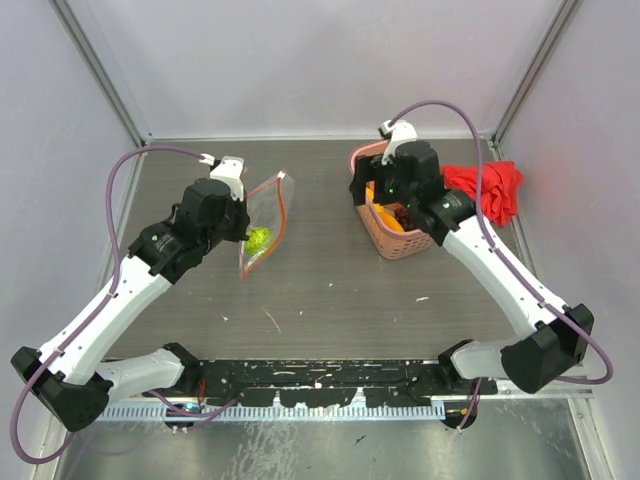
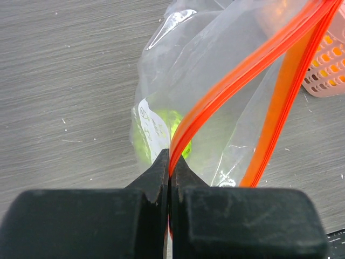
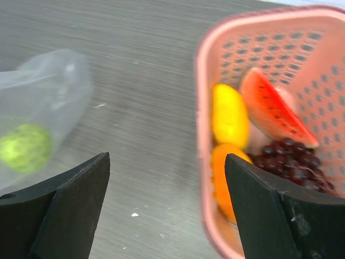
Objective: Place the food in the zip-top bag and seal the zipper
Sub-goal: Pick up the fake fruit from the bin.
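Note:
The clear zip-top bag lies left of centre, its mouth gaping, with the lime-green ball inside. My left gripper is shut on one side of the orange-red zipper and holds that edge up. The green ball shows through the plastic just beyond the fingertips. My right gripper hangs open above the pink basket's left rim. One finger is over the table and the other over the orange piece. The yellow piece and the purple grape bunch lie in the basket.
A red watermelon slice also lies in the basket. A red cloth is bunched at the back right, beside the basket. Grey walls close the table at the back and sides.

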Tool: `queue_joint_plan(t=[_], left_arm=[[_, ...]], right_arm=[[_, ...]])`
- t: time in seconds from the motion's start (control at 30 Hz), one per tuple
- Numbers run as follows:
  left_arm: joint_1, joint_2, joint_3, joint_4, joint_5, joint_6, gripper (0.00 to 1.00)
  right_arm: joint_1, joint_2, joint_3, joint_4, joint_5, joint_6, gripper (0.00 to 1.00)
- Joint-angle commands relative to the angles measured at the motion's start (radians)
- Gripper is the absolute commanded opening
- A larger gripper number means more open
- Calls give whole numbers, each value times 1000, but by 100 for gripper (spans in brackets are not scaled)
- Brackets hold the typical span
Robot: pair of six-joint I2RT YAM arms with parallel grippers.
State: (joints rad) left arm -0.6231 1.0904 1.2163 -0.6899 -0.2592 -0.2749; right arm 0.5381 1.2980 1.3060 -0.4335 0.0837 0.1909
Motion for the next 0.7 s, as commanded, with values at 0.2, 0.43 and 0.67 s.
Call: queue_joint_plan(t=[0.2,0.43,0.67], left_arm=[[11,-21,5,35,-33,15,0],[11,-18,5,36,-31,20,0],[11,-18,4,36,-17,22,0]], right_arm=[[-233,181,147,-198,-104,-123,85],[-290,291,168,-274,-202,-188,70],[-305,390,164,-310,-256,-229,64]])
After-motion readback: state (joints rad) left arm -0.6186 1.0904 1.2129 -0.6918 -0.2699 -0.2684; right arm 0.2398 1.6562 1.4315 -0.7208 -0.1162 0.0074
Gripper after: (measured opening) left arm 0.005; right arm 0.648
